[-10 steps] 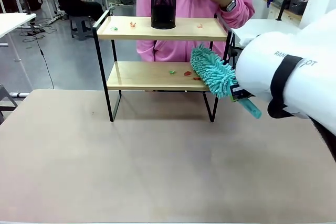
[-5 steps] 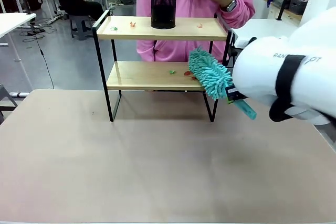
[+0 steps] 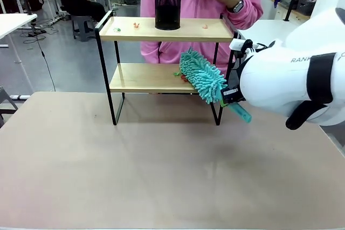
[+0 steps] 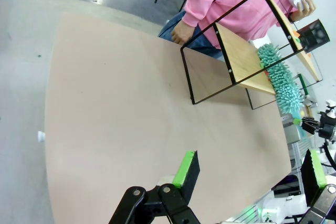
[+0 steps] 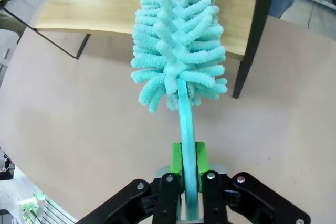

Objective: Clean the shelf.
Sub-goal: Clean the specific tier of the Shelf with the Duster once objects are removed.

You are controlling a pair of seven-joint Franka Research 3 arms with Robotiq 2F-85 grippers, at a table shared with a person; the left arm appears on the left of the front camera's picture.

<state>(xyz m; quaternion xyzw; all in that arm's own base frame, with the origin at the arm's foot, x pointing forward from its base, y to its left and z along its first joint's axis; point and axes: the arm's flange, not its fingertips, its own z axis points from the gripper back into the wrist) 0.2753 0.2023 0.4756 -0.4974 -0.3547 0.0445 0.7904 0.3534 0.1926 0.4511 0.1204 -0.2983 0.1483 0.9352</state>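
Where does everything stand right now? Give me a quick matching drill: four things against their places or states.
Things
1. duster
2. cup
3. left fingers
4. right fingers

Places or states
A. standing on the top board of the shelf
B. spread open above the bare table
C. fluffy head reaching over the lower board
D. shut on a teal handle

Pairs: 1-C, 2-A, 3-B, 4-D
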